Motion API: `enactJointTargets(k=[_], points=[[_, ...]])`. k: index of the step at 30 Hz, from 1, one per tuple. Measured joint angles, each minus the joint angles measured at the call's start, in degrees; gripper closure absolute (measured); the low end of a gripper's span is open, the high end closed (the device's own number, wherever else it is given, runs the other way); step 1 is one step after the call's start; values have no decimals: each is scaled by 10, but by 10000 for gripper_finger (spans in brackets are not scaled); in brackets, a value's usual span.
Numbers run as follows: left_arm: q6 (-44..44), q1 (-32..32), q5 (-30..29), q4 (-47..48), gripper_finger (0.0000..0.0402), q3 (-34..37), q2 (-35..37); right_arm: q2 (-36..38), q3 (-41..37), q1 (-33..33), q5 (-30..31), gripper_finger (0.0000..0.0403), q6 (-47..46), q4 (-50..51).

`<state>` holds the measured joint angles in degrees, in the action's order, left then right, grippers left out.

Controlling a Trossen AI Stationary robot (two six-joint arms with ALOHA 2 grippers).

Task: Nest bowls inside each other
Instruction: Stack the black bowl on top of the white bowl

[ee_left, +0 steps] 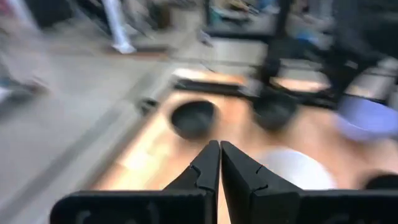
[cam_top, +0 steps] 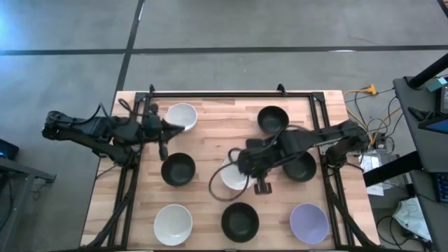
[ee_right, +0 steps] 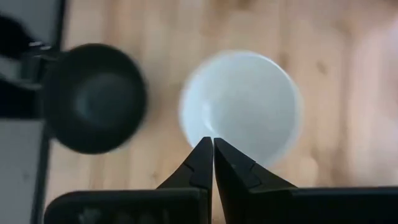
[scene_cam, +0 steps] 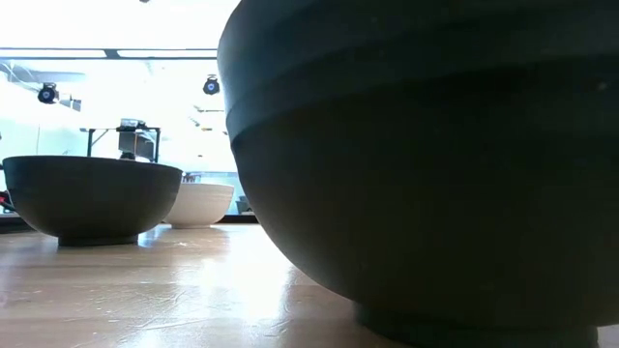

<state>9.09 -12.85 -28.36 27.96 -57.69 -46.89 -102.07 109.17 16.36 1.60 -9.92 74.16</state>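
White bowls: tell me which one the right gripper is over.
The white bowl at the table's middle, beneath the shut right gripper. The other two white bowls sit apart: one at the far left, one at the near left.

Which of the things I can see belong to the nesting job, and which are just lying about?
Job: white bowls; black bowls; lavender bowl; right gripper, shut above the middle white bowl; left gripper, shut, moving at left.
Lying about: cables and desk, far right.

A light wooden table (cam_top: 210, 133) stands on grey floor (cam_top: 70, 42); cables (cam_top: 374, 122) trail beside it.
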Motion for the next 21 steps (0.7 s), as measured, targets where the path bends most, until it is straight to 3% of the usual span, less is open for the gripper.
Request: enactJointTargets(k=[4,9,15,21], points=[[130,1,68,112,402,-21,-27,88,-115,2,55,394,-46,-46],[272,8,105,305,402,-86,-86,230,-293,2,76,394,-108,-205],[276,30,145,474,402,-136,-180,377,-465,1,136,394,-131,-456],[278,67,158,510,402,-130,-240,466,-571,-1,196,394,-127,-675]])
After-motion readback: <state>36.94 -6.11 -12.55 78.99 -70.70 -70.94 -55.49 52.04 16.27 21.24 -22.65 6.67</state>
